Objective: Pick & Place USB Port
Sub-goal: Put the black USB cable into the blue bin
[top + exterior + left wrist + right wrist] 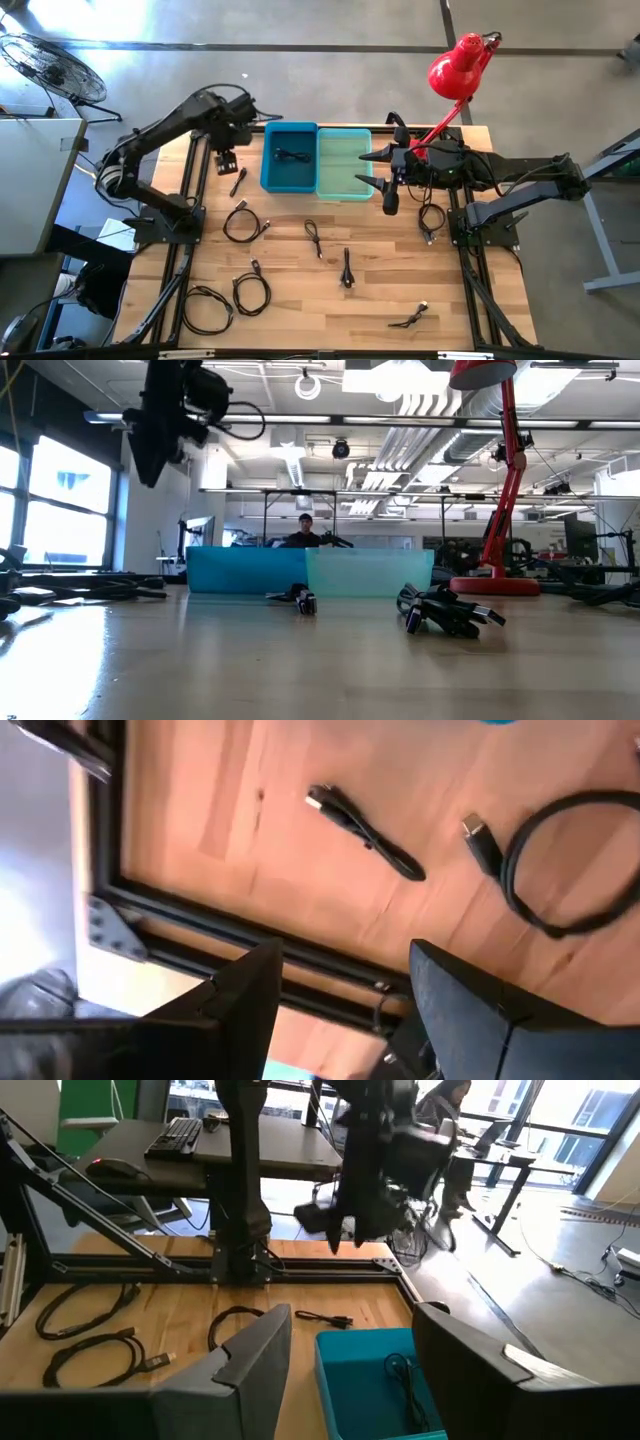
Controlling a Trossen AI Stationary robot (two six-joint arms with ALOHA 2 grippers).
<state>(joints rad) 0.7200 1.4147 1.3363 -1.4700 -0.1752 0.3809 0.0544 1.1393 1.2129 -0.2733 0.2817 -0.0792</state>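
My left gripper point(340, 1010) hangs half open and empty, near the desk's far left edge, above a short USB cable point(237, 181). I judge I'm between picks; next I descend on it. My right gripper point(350, 1365), also open, waits over the teal bin point(343, 163).

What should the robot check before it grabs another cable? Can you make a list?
1. Left gripper empty and open: ok, nothing between its fingers.
2. Cable within reach: ok, a short black cable lies on the table just below the left gripper.
3. Blue bin ready: ok, one cable already lies inside, with room left.
4. Right gripper out of the way: ok, it hovers open over the green bin.
5. Gripper low enough to grab: not ok, the low view shows it high above the table.
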